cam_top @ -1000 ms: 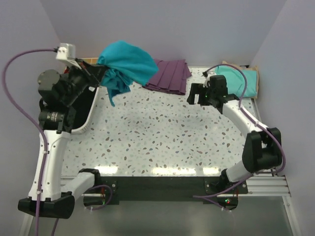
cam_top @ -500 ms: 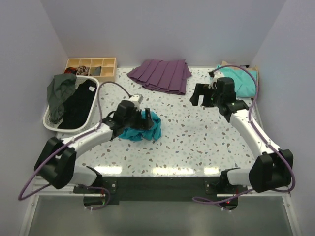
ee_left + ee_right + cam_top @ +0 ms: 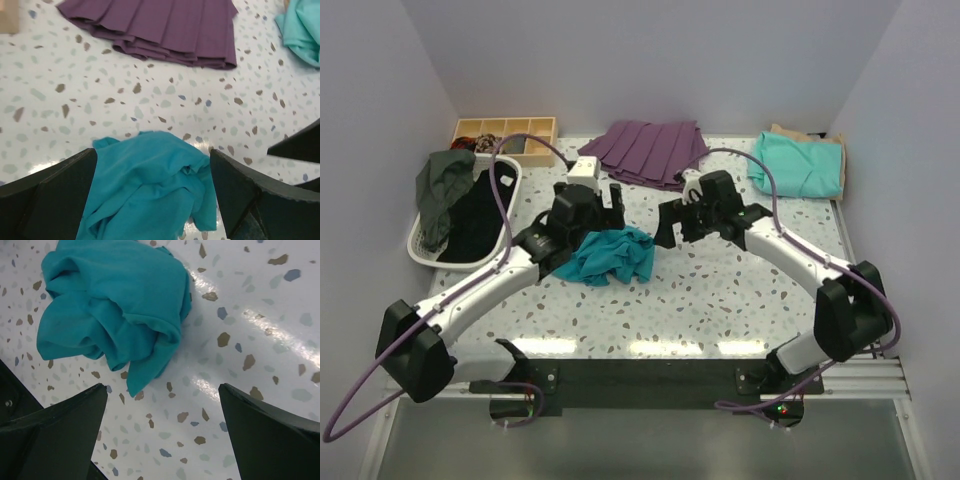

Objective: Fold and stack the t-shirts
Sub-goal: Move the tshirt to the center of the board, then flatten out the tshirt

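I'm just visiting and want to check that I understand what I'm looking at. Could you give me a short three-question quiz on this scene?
1. True or false: the left gripper is clamped on the teal-blue t-shirt.
2. Where on the table does the mint-green t-shirt lie? A, near left corner; B, far right corner; C, under the teal-blue t-shirt.
3. Fill in: the teal-blue t-shirt is ____, not folded.
Key: 1 false; the left gripper and the right gripper both stand open, and the shirt lies loose on the table. 2 B. 3 crumpled.
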Motion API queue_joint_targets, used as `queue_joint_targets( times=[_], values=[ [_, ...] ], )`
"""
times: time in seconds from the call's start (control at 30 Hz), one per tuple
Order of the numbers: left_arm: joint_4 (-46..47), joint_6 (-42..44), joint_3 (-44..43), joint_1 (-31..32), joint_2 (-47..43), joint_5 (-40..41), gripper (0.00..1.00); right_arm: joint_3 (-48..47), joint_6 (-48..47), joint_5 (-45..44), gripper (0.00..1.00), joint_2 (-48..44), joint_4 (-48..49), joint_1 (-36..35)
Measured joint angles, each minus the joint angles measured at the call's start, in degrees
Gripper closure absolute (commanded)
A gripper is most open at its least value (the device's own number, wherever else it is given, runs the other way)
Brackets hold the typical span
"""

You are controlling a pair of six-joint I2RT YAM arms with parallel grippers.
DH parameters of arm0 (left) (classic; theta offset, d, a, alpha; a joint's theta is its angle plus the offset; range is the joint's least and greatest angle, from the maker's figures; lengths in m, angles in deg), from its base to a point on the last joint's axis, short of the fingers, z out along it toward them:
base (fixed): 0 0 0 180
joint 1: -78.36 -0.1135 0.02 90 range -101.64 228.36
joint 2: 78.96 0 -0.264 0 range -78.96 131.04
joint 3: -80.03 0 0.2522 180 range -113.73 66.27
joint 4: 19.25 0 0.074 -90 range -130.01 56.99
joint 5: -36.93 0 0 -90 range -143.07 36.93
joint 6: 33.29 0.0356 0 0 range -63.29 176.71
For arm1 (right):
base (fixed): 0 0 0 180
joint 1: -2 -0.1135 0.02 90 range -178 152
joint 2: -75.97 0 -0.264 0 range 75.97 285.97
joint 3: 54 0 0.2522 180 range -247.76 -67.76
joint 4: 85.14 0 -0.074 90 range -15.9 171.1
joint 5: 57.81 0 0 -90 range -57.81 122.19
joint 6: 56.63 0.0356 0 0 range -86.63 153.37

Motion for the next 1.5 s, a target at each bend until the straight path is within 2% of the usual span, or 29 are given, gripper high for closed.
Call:
queue_joint_targets(
  times=[0.13, 0.23, 0.47, 0.5, 0.57, 0.63, 0.67, 0.77, 0.9, 1.03, 1.13, 1.27, 1.4, 1.5],
  values=[
    [-5.53, -2.25, -3.82, -0.28, -1.73, 10.45, 0.00, -3.08, -0.39, 1.44, 0.02, 6.32, 0.20, -4.90],
    [-9.62, -4.74, -3.74, -2.45, -2.56, 15.69, 0.00, -5.01, -0.50, 2.16, 0.06, 9.49, 0.55, -8.28],
    [-12.96, -7.82, 2.12, -11.43, -4.31, 15.61, 0.00, -12.81, -1.01, 3.69, 0.19, 16.59, 1.18, -12.28],
    [-13.31, -7.85, 2.73, -11.58, -4.37, 15.32, 0.00, -14.01, -1.01, 3.74, 0.33, 17.59, 1.18, -12.57],
    [-13.90, -7.85, 3.26, -11.52, -4.15, 14.60, 0.00, -16.04, -1.44, 3.69, 0.47, 19.65, 1.27, -13.07],
    [-13.68, -7.82, 3.28, -11.50, -3.63, 13.97, 0.00, -17.57, -1.88, 3.58, 0.90, 21.49, 1.22, -13.33],
    [-13.66, -7.82, 3.28, -11.50, -3.32, 13.66, 0.00, -18.36, -2.29, 3.50, 1.00, 22.56, 1.03, -13.40],
    [-13.66, -7.82, 3.28, -11.52, -1.42, 12.39, 0.00, -20.52, -2.86, 3.32, 1.00, 25.22, -0.33, -13.51],
    [-13.53, -7.78, 3.28, -11.52, 0.72, 10.58, 0.00, -20.00, -3.61, -1.18, 1.00, 23.41, -1.68, -13.51],
    [-13.53, -7.69, 3.23, -11.52, 1.57, 9.35, 0.00, -16.02, -4.98, -10.60, 1.00, 11.23, -3.67, -13.51],
    [-13.18, -7.65, 3.10, -11.52, 1.57, 8.61, 0.00, -15.02, -5.88, -20.39, 1.00, -2.73, -5.01, -13.51],
    [-12.26, -7.61, 2.99, -11.52, 1.57, 6.32, 0.00, -15.04, -6.25, -35.15, 1.00, -16.74, -6.84, -13.20],
    [-10.69, -7.17, 2.99, -11.52, 2.58, 2.95, 0.00, -12.83, -5.53, -44.26, 1.00, -21.97, -10.34, -11.34],
    [-9.40, -7.13, 2.73, -11.52, 4.70, 0.20, 0.02, -9.11, -4.85, -45.81, 1.00, -21.53, -12.92, -10.86]
  ],
)
